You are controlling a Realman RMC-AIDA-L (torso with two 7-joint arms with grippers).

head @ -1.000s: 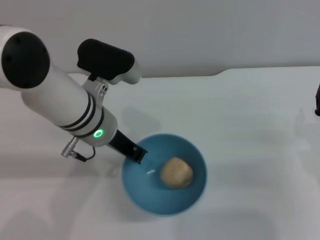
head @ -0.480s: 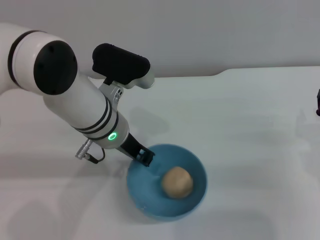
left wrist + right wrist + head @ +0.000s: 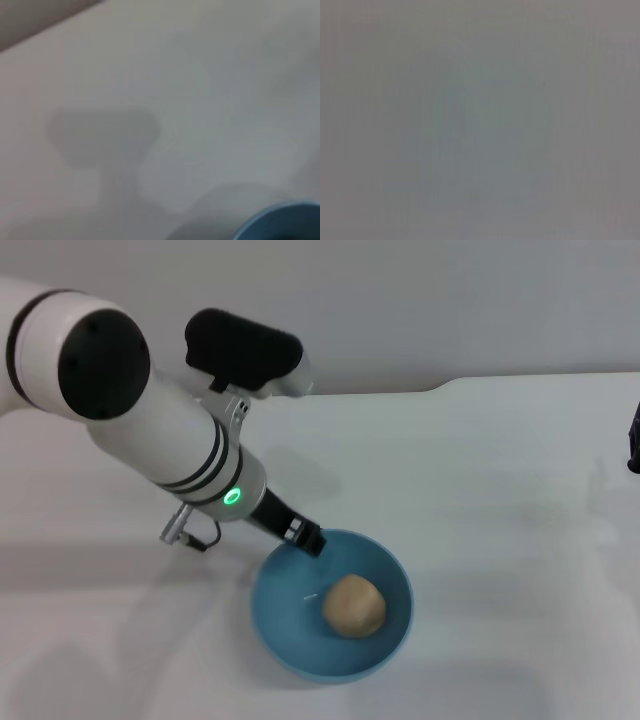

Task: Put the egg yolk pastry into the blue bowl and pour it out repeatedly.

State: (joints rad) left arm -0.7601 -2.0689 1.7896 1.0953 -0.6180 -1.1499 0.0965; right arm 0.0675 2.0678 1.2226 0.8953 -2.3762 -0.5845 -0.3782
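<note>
Egg yolk pastry point(image 3: 354, 605) resting inside the blue bowl point(image 3: 290, 635) on the white table point(image 3: 500, 490). Left gripper point(image 3: 305, 538) at the bowl's far-left rim; finger state cannot be told. Right gripper point(image 3: 634, 445) parked at far right

The light is soft and even. The white table point(image 3: 500, 490) has pale shadows under the left arm point(image 3: 170, 440). The left wrist view is blurry; the right wrist view is just grey blur
</note>
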